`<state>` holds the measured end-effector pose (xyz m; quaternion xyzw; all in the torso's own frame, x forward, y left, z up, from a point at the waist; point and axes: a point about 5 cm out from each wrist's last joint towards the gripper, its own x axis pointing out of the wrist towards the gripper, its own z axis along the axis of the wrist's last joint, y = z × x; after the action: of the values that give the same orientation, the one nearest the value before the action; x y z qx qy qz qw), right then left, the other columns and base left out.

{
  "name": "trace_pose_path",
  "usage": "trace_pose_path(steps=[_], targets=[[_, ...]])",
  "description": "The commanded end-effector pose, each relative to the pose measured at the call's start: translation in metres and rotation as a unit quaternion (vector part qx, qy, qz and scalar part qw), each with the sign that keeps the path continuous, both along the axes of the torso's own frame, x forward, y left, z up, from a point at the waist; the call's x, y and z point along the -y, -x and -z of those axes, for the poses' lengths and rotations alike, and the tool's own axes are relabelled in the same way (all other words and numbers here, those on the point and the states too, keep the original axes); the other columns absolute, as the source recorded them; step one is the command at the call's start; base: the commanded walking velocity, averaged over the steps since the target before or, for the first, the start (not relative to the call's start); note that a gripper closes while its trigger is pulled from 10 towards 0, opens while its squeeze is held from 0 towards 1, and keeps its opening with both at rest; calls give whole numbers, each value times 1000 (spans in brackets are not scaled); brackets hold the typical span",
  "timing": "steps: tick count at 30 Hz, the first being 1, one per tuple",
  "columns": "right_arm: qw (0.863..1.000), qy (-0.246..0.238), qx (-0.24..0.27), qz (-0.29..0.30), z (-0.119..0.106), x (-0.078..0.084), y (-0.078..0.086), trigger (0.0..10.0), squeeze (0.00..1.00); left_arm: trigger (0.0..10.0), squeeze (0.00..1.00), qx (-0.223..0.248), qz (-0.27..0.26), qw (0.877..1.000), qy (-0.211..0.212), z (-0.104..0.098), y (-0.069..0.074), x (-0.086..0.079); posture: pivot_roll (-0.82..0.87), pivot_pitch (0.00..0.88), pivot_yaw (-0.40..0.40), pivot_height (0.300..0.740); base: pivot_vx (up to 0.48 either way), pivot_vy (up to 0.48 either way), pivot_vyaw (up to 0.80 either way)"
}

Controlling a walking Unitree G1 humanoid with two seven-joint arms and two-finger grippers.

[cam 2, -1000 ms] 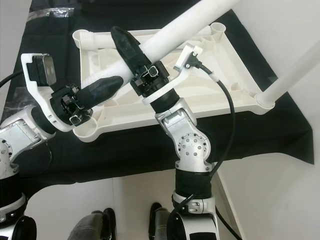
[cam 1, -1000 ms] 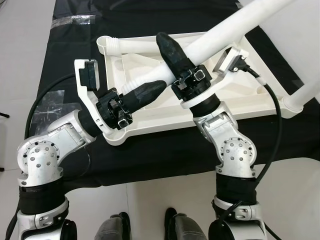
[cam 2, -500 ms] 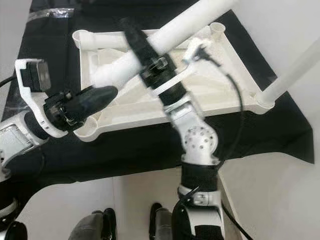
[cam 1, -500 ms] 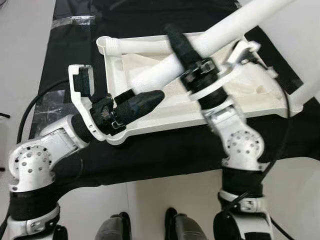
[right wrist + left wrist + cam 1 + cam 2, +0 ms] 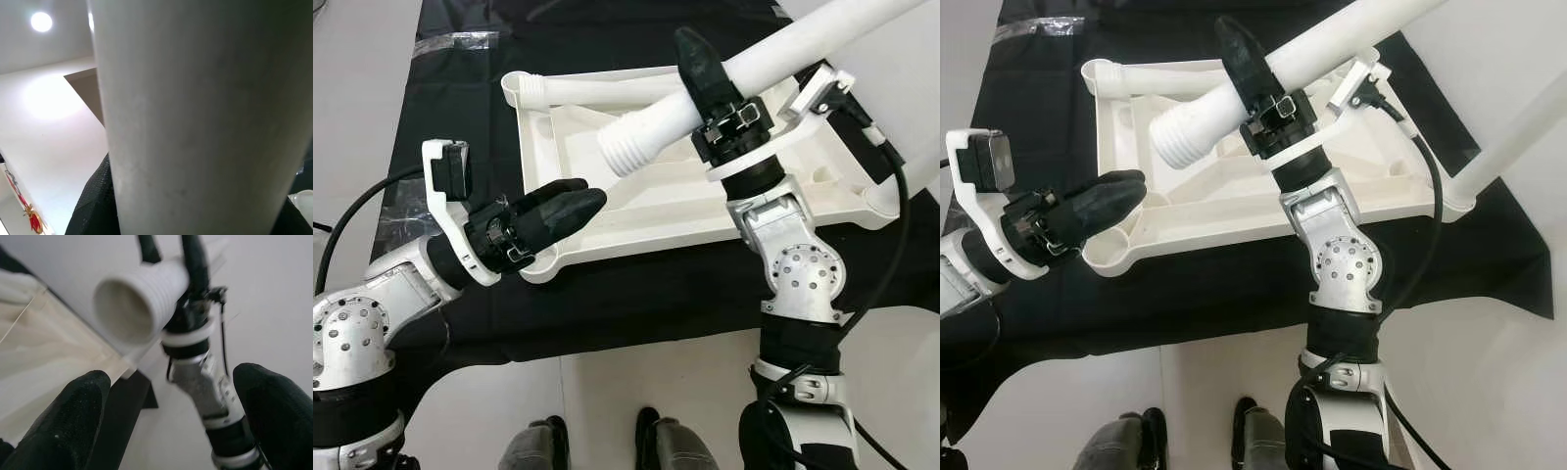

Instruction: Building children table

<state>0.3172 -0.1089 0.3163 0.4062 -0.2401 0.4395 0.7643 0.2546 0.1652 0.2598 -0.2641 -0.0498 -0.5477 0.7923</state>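
Item: right tool (image 5: 720,83). Black fingers clamped round a white table leg (image 5: 764,59), gripping it partway along. The leg runs up and away past the tool on one side; its threaded end (image 5: 625,152) juts out on the other, held in the air above the tabletop.

Item: tabletop (image 5: 607,211), white plastic, lying underside up on a black cloth (image 5: 636,294) spread over a table. An empty corner socket (image 5: 533,262) sits just below the left tool's fingertips. A further socket (image 5: 516,86) lies at the far corner. Another leg (image 5: 1513,137) already stands fitted at the corner beyond the right arm.

Item: left tool (image 5: 548,211). Fingers apart, holding nothing, tips over the near edge of the tabletop and pointing toward the threaded end, which hangs near it but apart. In the left wrist view the leg's open end (image 5: 129,313) faces between the two pads (image 5: 73,421).

Risks, as judged:
- Threaded end is well off any socket and tilted; brought down at this angle it would likely jam or cross-thread rather than seat.
- Long leg held at one point by one tool: leverage could let it swivel or slip in the grip.
- Tabletop lies loose on cloth; sideways push from the leg could slide it.
- Swinging the leg could strike the standing leg.
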Motion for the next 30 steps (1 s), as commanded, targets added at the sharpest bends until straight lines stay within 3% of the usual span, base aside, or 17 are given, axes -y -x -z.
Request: trace_pose_path(steps=[1, 5, 6, 7, 8, 9, 11, 12, 15, 17, 19, 20, 22, 23, 26, 28, 30], targets=[[1000, -3, 9, 14, -4, 5, 0, 0, 0, 10000, 1000, -5, 4, 1000, -16, 5, 4, 0, -2, 238, -69, 740, 0, 0, 0], [1000, 10, 13, 26, -4, 8, -1, 0, 0, 10000, 1000, -9, 2, 1000, -30, 9, 6, -2, -1, 239, -70, 740, 0, 0, 0], [998, 44, 21, 49, -4, 9, -4, 0, 0, 10000, 1000, -6, 0, 999, -44, 9, 8, -5, 0, 239, -70, 740, 0, 0, 0], [998, 44, 21, 49, -4, 9, -4, 0, 0, 10000, 1000, -6, 0, 999, -44, 9, 8, -5, 0, 239, -70, 740, 0, 0, 0], [988, 120, 38, 88, 1, 8, -7, 0, 0, 10000, 1000, 3, -7, 998, -59, 6, 11, -9, 3, 239, -71, 740, 0, 0, 0], [988, 120, 38, 88, 1, 8, -7, 0, 0, 10000, 1000, 3, -7, 998, -59, 6, 11, -9, 3, 239, -71, 740, 0, 0, 0], [951, 261, 78, 147, 14, 8, -12, 0, 0, 10000, 1000, 37, -43, 995, -79, -9, 14, -20, 9, 236, -73, 740, 0, 0, 0], [951, 261, 78, 147, 14, 8, -12, 0, 0, 10000, 1000, 37, -43, 995, -79, -9, 14, -20, 9, 236, -73, 740, 0, 0, 0], [913, 346, 105, 190, 21, 9, -15, 0, 0, 10000, 1000, 89, -87, 989, -78, -34, 13, -28, 7, 235, -71, 740, 0, 0, 0], [913, 346, 105, 190, 21, 9, -15, 0, 0, 10000, 1000, 89, -87, 989, -78, -34, 13, -28, 7, 235, -71, 740, 0, 0, 0], [885, 383, 118, 237, 20, 10, -18, 0, 0, 10000, 1000, 133, -115, 983, -51, -58, 11, -28, 7, 231, -69, 740, 0, 0, 0], [870, 404, 135, 250, 20, 6, -19, 0, 0, 10000, 0, 158, -109, 981, -33, -71, 12, -24, 6, 226, -67, 740, 0, 0, 0], [870, 404, 135, 250, 20, 6, -19, 0, 0, 10000, 0, 158, -109, 981, -33, -71, 12, -24, 6, 226, -67, 740, 0, 0, 0], [854, 427, 156, 255, 20, -1, -18, 10000, 0, 10000, 0, 186, -95, 978, -17, -84, 13, -17, 4, 221, -68, 740, 0, 0, 0], [844, 441, 169, 256, 21, -6, -18, 10000, 0, 10000, 0, 203, -82, 976, -6, -91, 15, -11, 3, 219, -68, 740, 0, 0, 0], [826, 464, 189, 258, 24, -13, -18, 10000, 0, 10000, 0, 249, -39, 968, 4, -103, 22, 0, -2, 213, -66, 740, 0, 0, 0], [818, 474, 198, 260, 25, -15, -17, 10000, 0, 10000, 0, 261, -42, 964, 5, -107, 22, 3, -3, 212, -62, 740, 0, 0, 0]])
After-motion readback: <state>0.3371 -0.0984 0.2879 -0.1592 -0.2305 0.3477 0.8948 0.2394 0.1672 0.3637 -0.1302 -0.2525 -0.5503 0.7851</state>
